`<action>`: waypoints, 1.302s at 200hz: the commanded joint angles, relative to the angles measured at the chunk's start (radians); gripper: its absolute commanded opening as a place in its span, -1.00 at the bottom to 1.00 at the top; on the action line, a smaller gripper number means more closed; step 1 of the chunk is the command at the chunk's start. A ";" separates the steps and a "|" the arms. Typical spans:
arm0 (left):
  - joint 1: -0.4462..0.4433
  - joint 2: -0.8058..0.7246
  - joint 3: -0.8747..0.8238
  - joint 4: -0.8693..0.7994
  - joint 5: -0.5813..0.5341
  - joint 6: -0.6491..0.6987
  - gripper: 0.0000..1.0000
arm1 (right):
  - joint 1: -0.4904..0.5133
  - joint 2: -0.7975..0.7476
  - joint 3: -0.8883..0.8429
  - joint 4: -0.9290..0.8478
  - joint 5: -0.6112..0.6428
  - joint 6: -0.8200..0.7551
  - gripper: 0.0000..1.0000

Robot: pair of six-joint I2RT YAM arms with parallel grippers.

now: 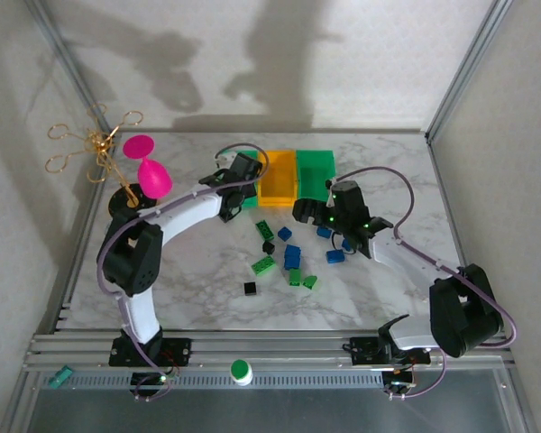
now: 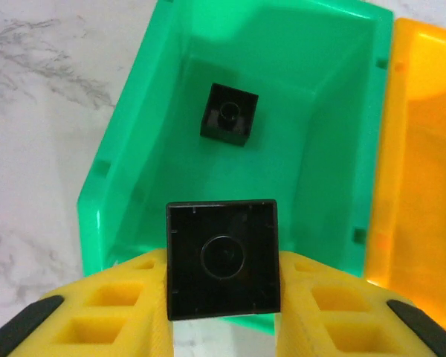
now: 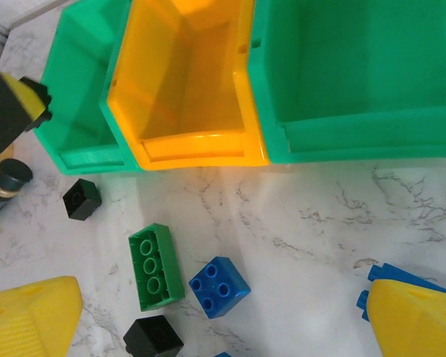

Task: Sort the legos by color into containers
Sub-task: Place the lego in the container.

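Observation:
My left gripper (image 2: 223, 262) is shut on a black lego (image 2: 223, 256) and holds it above the near end of the left green container (image 2: 126, 178). A second black lego (image 2: 229, 114) lies on that container's floor. The orange-yellow container (image 1: 278, 176) and the other green container (image 1: 314, 171) stand side by side to its right. My right gripper (image 3: 223, 320) is open over the table, with a blue lego (image 3: 219, 286), a green lego (image 3: 156, 266) and two black legos (image 3: 82, 198) (image 3: 153, 338) beneath it. Several more legos (image 1: 292, 257) lie scattered mid-table.
A pink goblet (image 1: 149, 167) and a gold wire stand (image 1: 95, 144) sit at the back left beside the left arm. Enclosure walls and frame posts close in the table's sides. A green-and-white knob (image 1: 242, 370) sits on the near rail.

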 commanded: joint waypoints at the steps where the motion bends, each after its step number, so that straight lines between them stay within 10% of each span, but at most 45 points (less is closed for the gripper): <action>1: 0.028 0.082 0.084 -0.037 0.023 0.072 -0.32 | 0.012 0.015 0.022 0.030 0.020 0.023 0.97; 161: 0.060 0.129 0.185 -0.076 0.073 0.124 -0.07 | 0.016 -0.004 0.049 -0.003 0.046 0.001 0.97; 260: 0.055 -0.261 -0.261 0.034 0.088 -0.055 0.05 | 0.095 -0.002 -0.034 0.050 0.026 0.035 0.98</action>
